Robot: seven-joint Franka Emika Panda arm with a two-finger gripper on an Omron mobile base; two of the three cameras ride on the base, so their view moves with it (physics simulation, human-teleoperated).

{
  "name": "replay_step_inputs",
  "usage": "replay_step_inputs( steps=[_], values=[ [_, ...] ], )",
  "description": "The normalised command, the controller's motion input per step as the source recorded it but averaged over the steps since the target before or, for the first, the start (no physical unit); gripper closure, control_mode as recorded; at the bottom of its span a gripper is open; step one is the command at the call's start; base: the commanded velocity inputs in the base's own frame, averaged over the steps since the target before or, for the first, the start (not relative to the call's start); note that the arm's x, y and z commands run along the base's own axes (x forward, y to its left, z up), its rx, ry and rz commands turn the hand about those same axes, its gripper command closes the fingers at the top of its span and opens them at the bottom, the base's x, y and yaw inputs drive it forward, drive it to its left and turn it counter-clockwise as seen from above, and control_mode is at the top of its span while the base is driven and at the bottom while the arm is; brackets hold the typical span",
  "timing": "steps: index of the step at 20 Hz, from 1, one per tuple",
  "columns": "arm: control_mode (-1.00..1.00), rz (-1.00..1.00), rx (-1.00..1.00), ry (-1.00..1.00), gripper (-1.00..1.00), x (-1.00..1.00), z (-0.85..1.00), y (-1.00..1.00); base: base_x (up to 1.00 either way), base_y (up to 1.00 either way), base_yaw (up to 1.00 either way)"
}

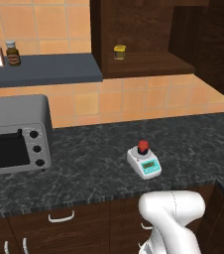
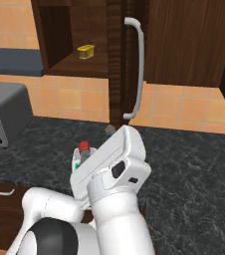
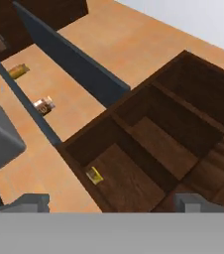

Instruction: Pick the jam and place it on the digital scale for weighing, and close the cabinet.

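Observation:
The jam (image 1: 142,146), a small jar with a red lid, stands upright on the plate of the white digital scale (image 1: 144,163) on the dark counter. In the right base view the jam (image 2: 84,146) peeks out beside my forearm, which covers most of the scale (image 2: 76,160). The dark wooden cabinet (image 1: 143,62) stands open, its door (image 2: 115,60) swung out edge-on with a long silver handle (image 2: 137,69). My gripper (image 3: 113,203) is open, holds nothing and faces the cabinet's inner shelves (image 3: 148,149) from a distance.
A small yellow jar (image 1: 119,51) sits on the cabinet shelf. A grey toaster oven (image 1: 15,134) stands at the counter's left. A dark wall shelf (image 1: 39,69) carries a brown bottle (image 1: 13,53) and a pale one. Drawers with silver handles (image 1: 60,217) lie below the counter.

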Motion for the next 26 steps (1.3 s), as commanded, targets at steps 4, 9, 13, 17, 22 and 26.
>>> replay_step_inputs(
  steps=[4, 9, 13, 17, 22, 26],
  values=[
    [-1.00, 0.00, 0.18, -0.45, -1.00, -0.10, -1.00, -0.19, 0.00, 0.00, 0.00],
    [-1.00, 0.00, 0.21, -0.41, -1.00, 0.61, -0.61, -0.11, 0.00, 0.00, 0.00],
    [-1.00, 0.00, 0.24, -0.19, -1.00, 1.00, -0.86, -0.20, 0.00, 0.00, 0.00],
    [-1.00, 0.01, 0.36, -0.03, -1.00, 0.66, -0.06, -0.88, 0.00, 0.00, 0.00],
    [-1.00, 0.01, 0.28, 0.00, -1.00, 0.08, 0.37, -0.54, 0.00, 0.00, 0.00],
    [-1.00, -0.01, 0.08, 0.05, -1.00, 0.00, 0.71, -0.08, 0.00, 0.00, 0.00]
  ],
)
